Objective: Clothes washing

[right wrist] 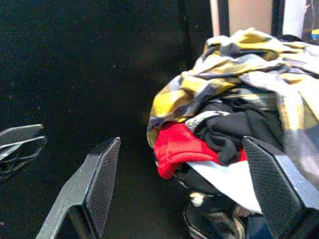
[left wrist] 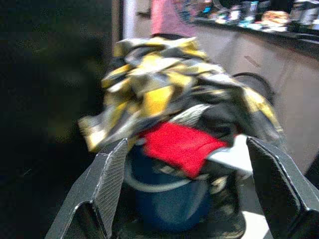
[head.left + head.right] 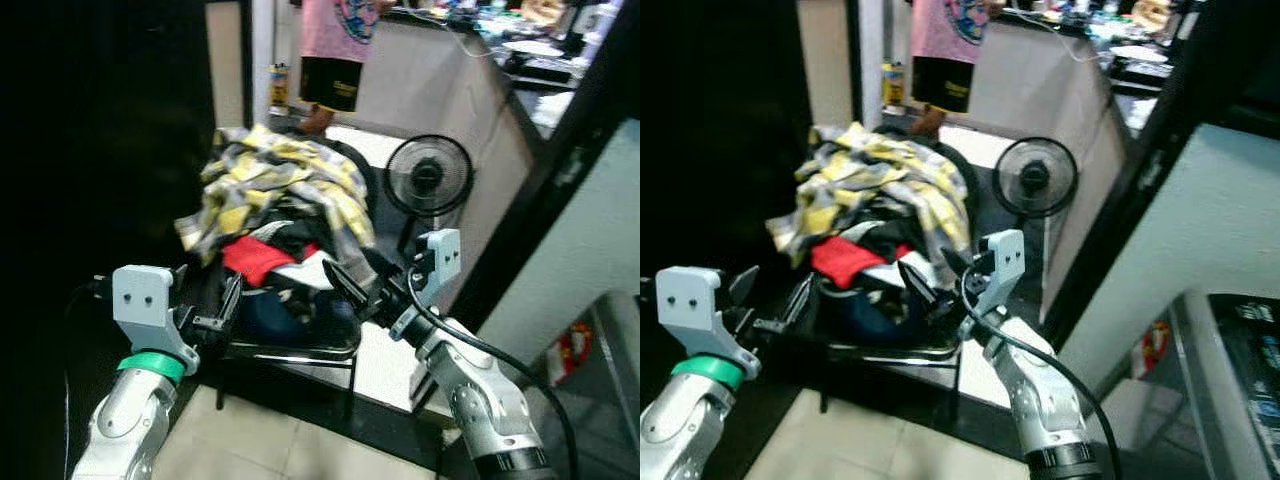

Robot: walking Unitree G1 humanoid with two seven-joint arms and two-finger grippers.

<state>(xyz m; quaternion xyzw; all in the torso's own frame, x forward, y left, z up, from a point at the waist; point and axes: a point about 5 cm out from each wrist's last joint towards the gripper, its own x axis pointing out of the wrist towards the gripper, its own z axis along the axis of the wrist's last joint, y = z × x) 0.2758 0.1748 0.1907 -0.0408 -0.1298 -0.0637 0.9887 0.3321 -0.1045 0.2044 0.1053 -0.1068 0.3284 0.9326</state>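
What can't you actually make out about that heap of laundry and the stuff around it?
- Blue bucket: its contents, buried under the yellow plaid cloth and red garment.
- Person: cut off above the waist by the left eye view's top edge.
- Countertop clutter: blurred, too small.
- Left of the pile: too dark.

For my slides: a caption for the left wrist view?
Open left gripper faces a blue bucket heaped with clothes.
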